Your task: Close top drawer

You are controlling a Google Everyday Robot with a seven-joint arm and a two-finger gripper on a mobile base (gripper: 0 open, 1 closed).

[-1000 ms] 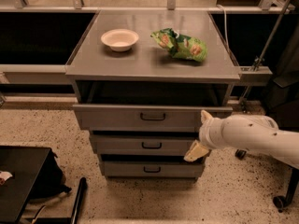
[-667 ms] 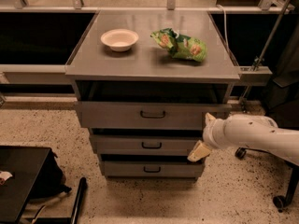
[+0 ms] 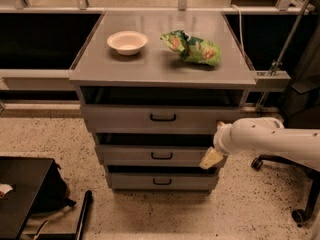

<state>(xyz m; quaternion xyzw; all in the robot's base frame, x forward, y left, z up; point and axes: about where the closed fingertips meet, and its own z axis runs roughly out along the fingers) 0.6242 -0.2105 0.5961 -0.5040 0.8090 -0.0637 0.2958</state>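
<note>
The top drawer [image 3: 150, 118] is the widest grey front of the cabinet, with a small dark loop handle [image 3: 163, 117]. It stands pulled out a little, with a dark gap showing under the cabinet top. My gripper [image 3: 211, 158] comes in from the right on a white arm [image 3: 270, 140]. It sits at the right end of the middle drawer [image 3: 155, 155], just below the top drawer's lower right corner. It holds nothing that I can see.
A white bowl [image 3: 127, 42] and a green chip bag [image 3: 192, 47] lie on the grey cabinet top [image 3: 160, 66]. The bottom drawer [image 3: 161, 181] is below. A black case [image 3: 25, 196] lies on the floor at left, and a chair base [image 3: 300, 211] stands at right.
The top drawer front has slid a little way back into the cabinet. The arm and gripper have shifted slightly forward, toward the cabinet.
</note>
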